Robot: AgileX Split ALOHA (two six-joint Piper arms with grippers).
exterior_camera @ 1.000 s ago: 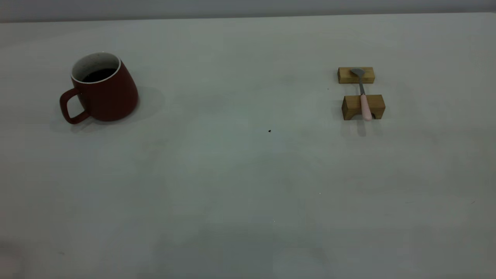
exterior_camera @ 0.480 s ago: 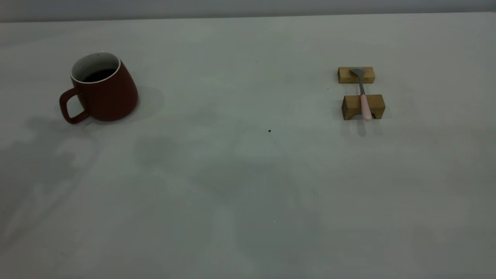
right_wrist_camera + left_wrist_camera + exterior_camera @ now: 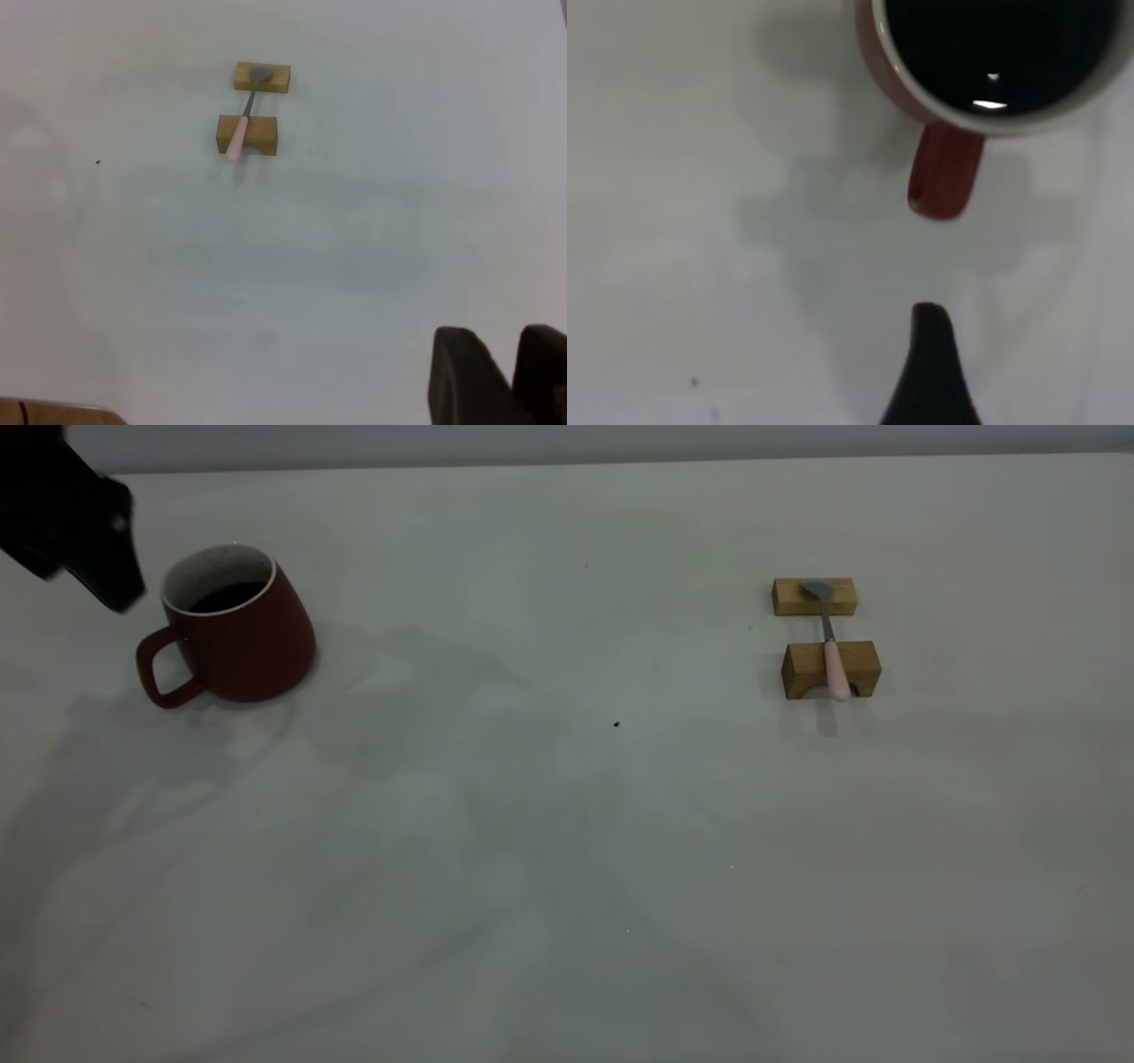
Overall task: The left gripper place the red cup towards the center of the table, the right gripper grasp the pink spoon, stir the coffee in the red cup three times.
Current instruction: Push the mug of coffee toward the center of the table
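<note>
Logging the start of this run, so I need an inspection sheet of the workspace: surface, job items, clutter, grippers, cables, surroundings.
Surface: pale grey table, one tiny dark speck near the middle.
Job items: red cup upright at the left, handle toward the near left, coffee inside; pink spoon bridging two wooden blocks at the right, bowl on the far block.
Clutter: nothing seen.
Grippers: left gripper hangs just left of the cup rim, not touching; right gripper far from the spoon, holding nothing.
Cables: nothing seen.
Surroundings: plain wall behind the table's far edge.
</note>
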